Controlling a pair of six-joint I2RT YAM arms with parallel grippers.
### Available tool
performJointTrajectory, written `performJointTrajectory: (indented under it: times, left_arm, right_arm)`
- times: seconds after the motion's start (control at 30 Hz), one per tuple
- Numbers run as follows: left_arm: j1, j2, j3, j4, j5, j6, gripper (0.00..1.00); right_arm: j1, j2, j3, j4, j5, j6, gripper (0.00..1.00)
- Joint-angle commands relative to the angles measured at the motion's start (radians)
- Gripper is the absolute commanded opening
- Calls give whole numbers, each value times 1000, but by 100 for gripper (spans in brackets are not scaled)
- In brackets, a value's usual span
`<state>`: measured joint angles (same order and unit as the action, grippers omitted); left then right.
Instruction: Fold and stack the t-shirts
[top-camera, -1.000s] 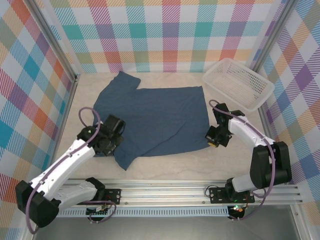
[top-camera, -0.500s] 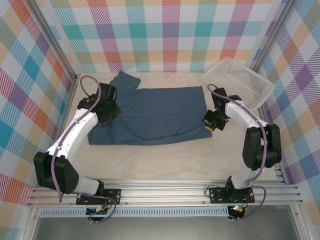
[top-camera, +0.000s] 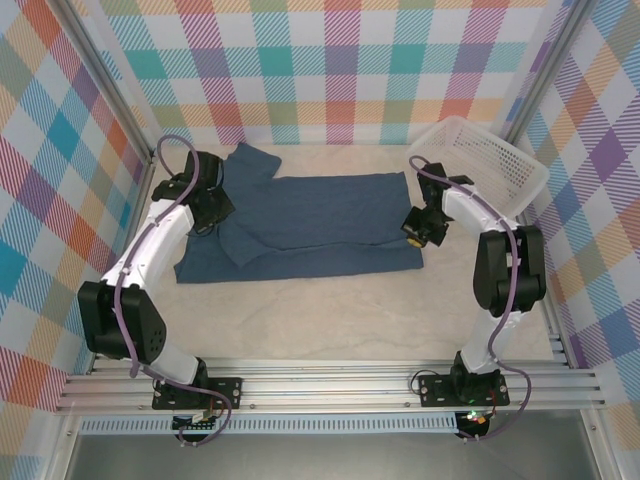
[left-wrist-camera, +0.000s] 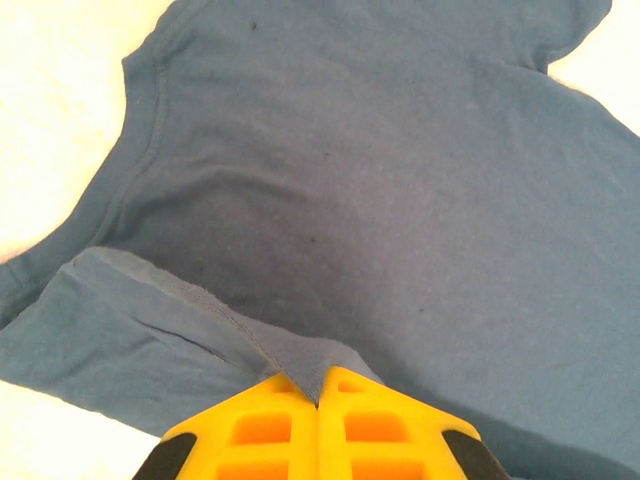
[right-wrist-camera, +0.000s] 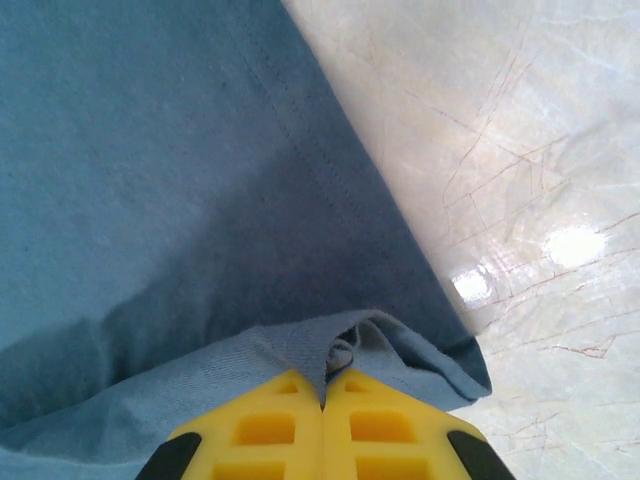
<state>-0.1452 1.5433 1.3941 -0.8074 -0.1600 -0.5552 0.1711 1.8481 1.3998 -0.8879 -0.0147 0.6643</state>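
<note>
We record a pale marbled desk (top-camera: 330, 320) enclosed by pastel plaid walls (top-camera: 300, 60). One dark navy-blue short-sleeved cotton t-shirt (top-camera: 320, 225) lies across the desk's far half, its near edge folded over. One white plastic mesh basket (top-camera: 480, 165) stands far right. Two white arms: left jaws pinched tight on the t-shirt's left fold, right jaws likewise on its right hem.

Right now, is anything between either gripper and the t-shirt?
Nothing visible is in the way. The left gripper is shut on a lifted fold of the t-shirt, and the right gripper is shut on its hem edge. The white basket sits beside the shirt's far right corner, not on it.
</note>
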Motion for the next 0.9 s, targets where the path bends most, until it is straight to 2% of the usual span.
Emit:
performJointTrajectory:
  times: [0.0,0.43,0.87]
  left_arm:
    - [16,32,52,18,20,38,0]
    - [52,84,74,-3,-27,58,0]
    - [80,163,99,38,38,81,0]
  right_arm:
    - [-8,26,37,-23,25,-19,0]
    - [-15,102,109,-19,32,-26,0]
    - [-14,182,189,-36,40,-15,0]
